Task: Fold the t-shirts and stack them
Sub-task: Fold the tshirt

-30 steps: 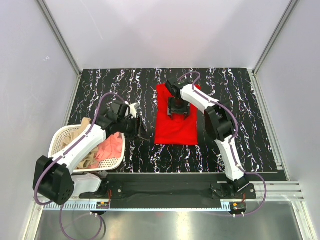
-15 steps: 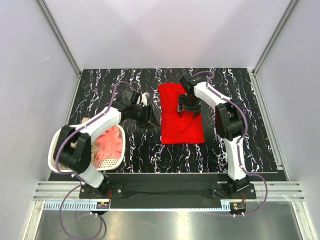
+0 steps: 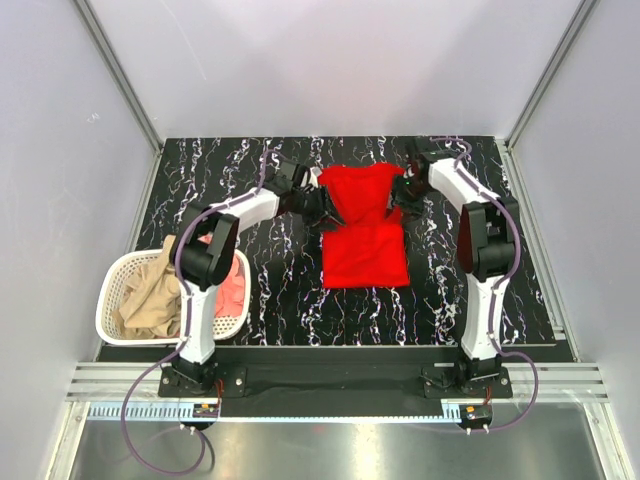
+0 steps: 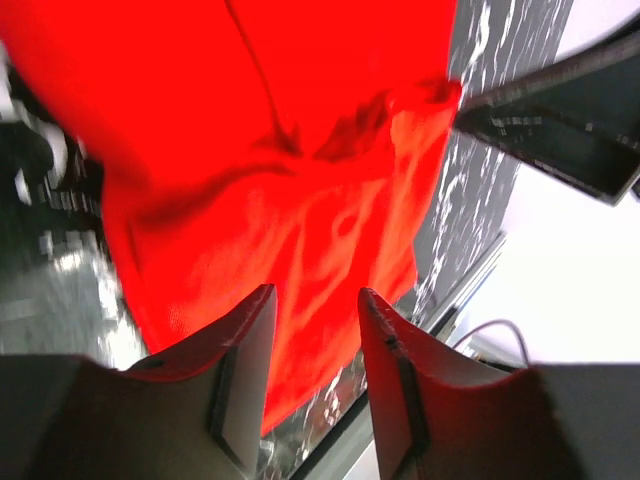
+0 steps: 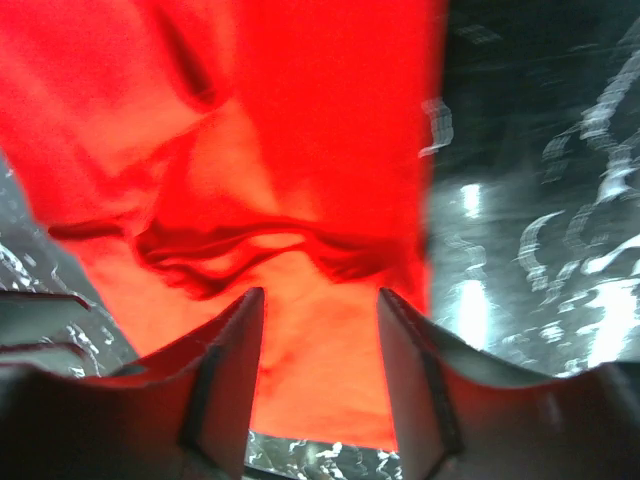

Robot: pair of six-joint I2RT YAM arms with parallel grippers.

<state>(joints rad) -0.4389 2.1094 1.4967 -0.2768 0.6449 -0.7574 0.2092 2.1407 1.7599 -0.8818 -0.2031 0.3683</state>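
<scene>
left tool (image 4: 315, 298) and right tool (image 5: 320, 298) sit about halfway along the bright red cloth t-shirt (image 3: 365, 250), one at each side edge. their fingers are apart with red fabric bunched between them; i can't tell if either pinches it. the shirt lies mid black marbled table (image 3: 280, 300), with its far end rumpled.

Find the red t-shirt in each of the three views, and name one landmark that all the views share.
Top external: the red t-shirt lies at the middle of the picture, toward the far side of the tabletop.
Left wrist: the red t-shirt fills the upper left and middle.
Right wrist: the red t-shirt fills the left and middle.
Shared landmark: the black marbled table.
</scene>
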